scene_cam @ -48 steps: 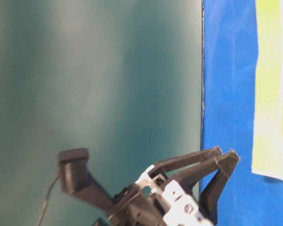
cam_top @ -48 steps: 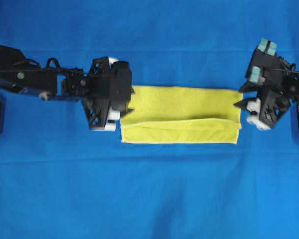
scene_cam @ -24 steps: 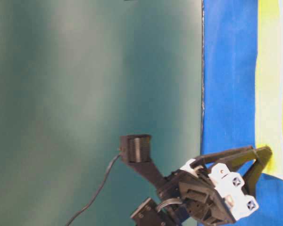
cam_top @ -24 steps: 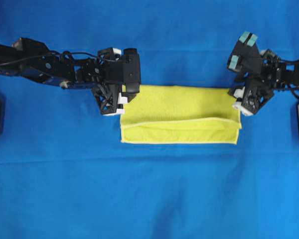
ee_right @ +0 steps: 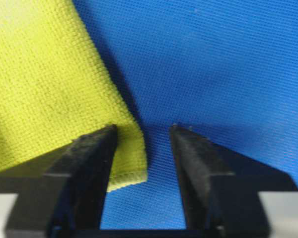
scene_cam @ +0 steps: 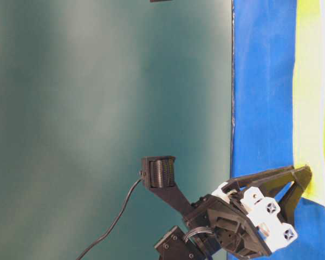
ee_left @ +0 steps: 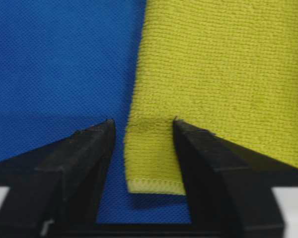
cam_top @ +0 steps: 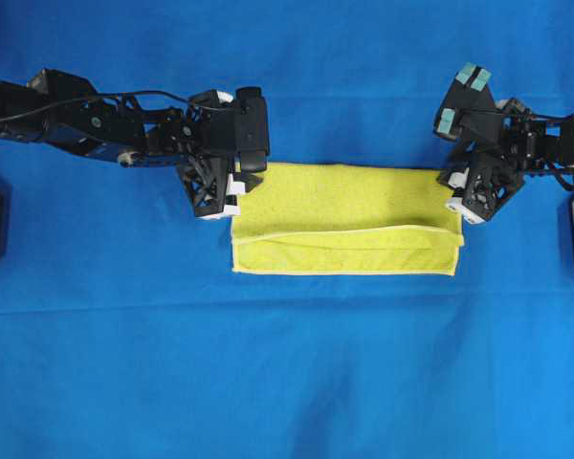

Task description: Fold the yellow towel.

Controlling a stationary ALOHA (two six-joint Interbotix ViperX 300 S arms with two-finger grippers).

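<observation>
Bright yellow microfibre towel (cam_top: 344,218) lies folded into a long band on the blue cloth-covered table (cam_top: 287,382).

On the left, the black left gripper (ee_left: 141,130) sits at the towel's far-left corner, its fingers spread with a gap, the corner's hemmed tip lying between them, not yet pinched. The towel has a fine nubby weave and a thin, paler stitched hem; its near layer is doubled over, leaving a flap edge running across the band, slightly skewed at the right end. On the right, the black right gripper (ee_right: 141,131) straddles the far-right corner, fingers apart, the cloth just beside one finger and unclamped.
</observation>
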